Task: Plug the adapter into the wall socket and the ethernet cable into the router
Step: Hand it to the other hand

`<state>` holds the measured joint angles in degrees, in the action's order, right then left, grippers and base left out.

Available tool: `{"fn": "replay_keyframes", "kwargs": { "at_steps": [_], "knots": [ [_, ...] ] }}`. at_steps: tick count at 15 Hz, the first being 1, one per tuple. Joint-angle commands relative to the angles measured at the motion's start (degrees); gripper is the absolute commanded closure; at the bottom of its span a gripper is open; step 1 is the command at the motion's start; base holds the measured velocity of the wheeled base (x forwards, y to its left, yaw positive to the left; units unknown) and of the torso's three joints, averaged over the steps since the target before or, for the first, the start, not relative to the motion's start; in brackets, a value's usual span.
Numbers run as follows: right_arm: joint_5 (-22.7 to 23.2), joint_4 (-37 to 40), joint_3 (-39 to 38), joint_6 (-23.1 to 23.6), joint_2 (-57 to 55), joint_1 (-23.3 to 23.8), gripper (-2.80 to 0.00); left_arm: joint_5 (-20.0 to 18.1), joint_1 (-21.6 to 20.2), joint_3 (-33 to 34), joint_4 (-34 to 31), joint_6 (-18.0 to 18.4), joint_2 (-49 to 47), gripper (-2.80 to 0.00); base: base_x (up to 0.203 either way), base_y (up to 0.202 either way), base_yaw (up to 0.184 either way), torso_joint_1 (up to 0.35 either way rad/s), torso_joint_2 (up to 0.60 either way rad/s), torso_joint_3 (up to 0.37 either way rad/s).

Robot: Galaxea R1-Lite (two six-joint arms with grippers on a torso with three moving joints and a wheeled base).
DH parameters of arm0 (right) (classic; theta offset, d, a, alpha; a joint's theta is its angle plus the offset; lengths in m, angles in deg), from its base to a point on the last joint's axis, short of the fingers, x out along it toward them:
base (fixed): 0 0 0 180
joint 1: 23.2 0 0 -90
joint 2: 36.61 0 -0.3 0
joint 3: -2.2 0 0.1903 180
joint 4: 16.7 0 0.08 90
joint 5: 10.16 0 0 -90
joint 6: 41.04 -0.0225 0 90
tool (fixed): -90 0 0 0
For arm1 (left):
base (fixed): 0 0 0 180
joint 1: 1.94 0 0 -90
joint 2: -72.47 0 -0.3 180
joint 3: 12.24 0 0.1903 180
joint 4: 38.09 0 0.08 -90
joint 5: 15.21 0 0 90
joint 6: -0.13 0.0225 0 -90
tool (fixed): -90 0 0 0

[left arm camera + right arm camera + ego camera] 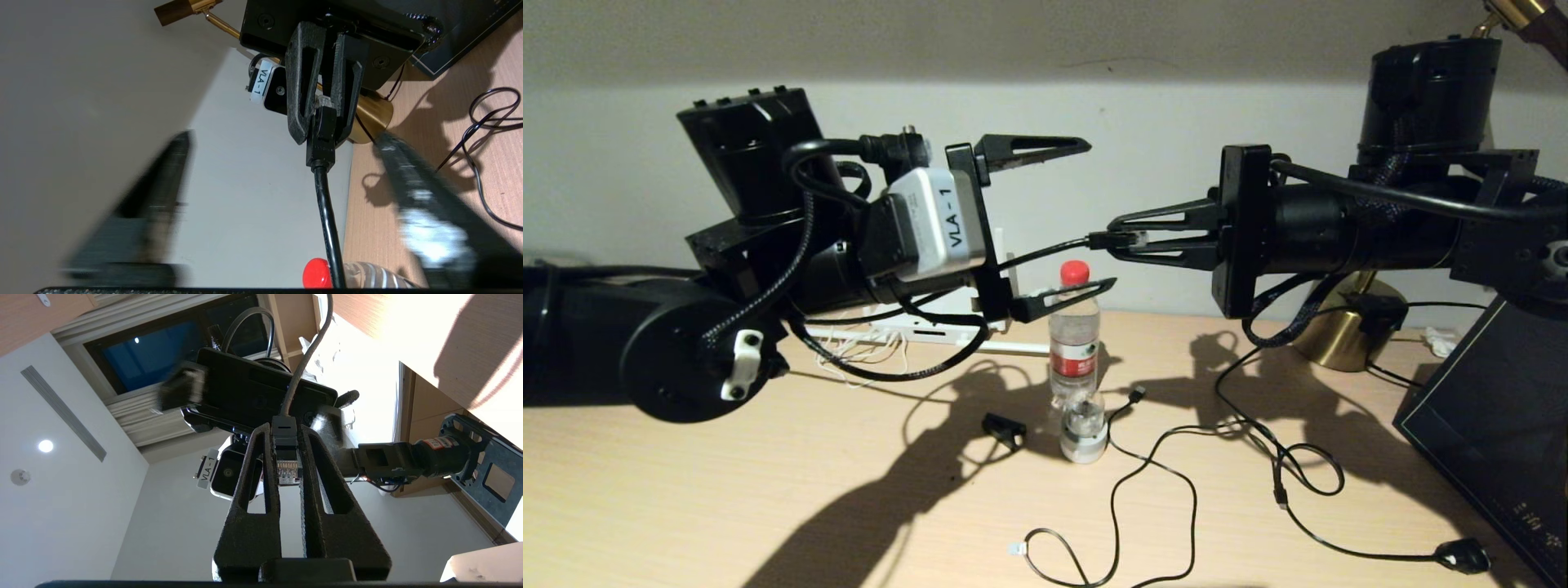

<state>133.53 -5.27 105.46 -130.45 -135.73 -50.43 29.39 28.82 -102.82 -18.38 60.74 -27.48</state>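
My right gripper (1112,238) is raised above the desk and shut on the clear clip connector (286,467) of the black ethernet cable (1054,246). The cable (327,212) runs from it towards my left arm. My left gripper (1098,215) faces the right one and is open, one finger above and one below the cable, without touching it. A flat white box with a slim white stick, the router (931,332), lies by the wall, mostly hidden behind the left arm. The adapter and the wall socket are out of view.
A red-capped water bottle (1074,339) stands below the grippers. A small black clip (1005,429), a USB cable (1135,395) and a black mains plug (1463,555) lie on the wooden desk (768,506). A brass lamp base (1343,335) and a dark box (1503,425) stand at the right.
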Motion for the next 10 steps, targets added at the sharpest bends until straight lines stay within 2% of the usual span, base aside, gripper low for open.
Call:
{"fn": "replay_keyframes", "kwargs": {
  "at_steps": [1,10],
  "knots": [
    [0.28,-0.11,0.00,-0.51,-0.11,-0.01,0.00,-0.22,0.00,0.08,0.25,0.30,-0.16,0.00,0.000,0.000,0.000,0.000,0.00,0.000],
    [0.37,-0.02,-0.09,-0.60,0.68,0.06,0.00,-0.22,0.00,0.60,0.25,0.30,-0.07,0.00,0.000,0.000,0.000,0.000,0.00,0.000]
  ]
}}
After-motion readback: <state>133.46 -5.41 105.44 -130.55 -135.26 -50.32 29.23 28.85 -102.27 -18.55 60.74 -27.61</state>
